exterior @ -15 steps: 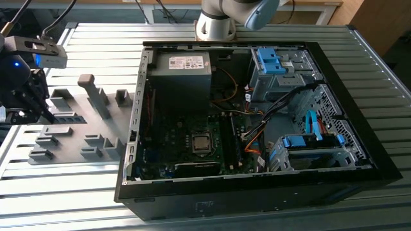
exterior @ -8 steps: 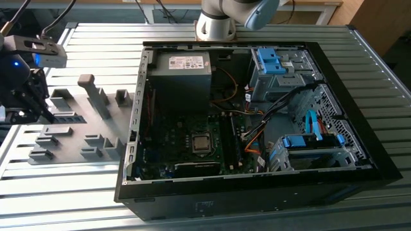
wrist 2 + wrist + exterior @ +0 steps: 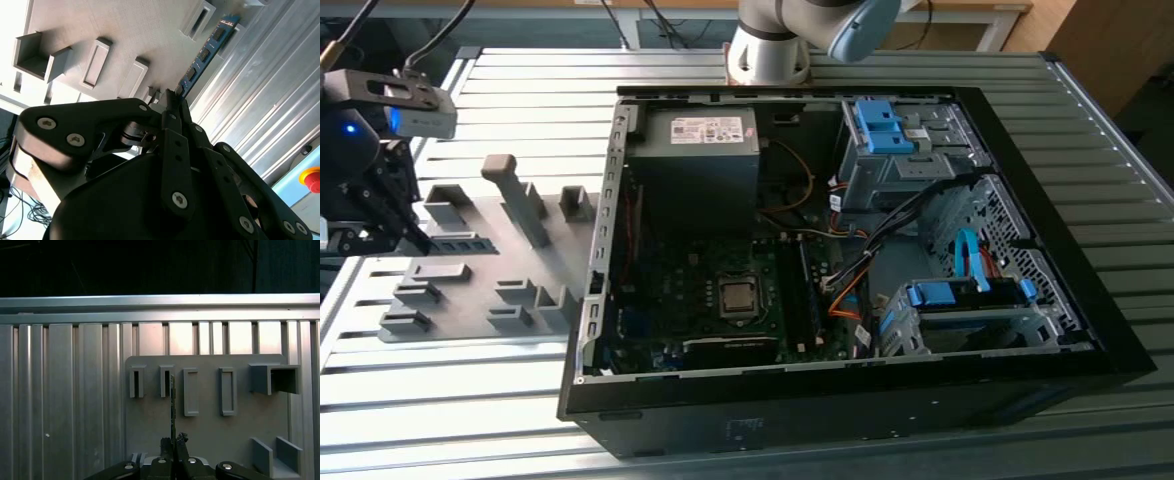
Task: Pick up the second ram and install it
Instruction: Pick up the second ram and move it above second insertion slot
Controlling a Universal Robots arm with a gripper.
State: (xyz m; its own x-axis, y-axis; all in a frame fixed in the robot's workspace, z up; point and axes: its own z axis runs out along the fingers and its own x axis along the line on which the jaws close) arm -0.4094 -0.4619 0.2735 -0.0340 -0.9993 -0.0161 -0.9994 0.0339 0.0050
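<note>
The gripper has its fingers closed on one end of the second ram, which reaches across the grey holder plate. In the first wrist view the stick is edge-on, so its faces are hidden. The white label on the power supply in the computer case is too small to read.

exterior view: high, far, looked steeply down; computer case centre, my gripper at nine o'clock | both wrist views: close behind gripper, faced holder plate | shared by all: holder plate, the second ram
</note>
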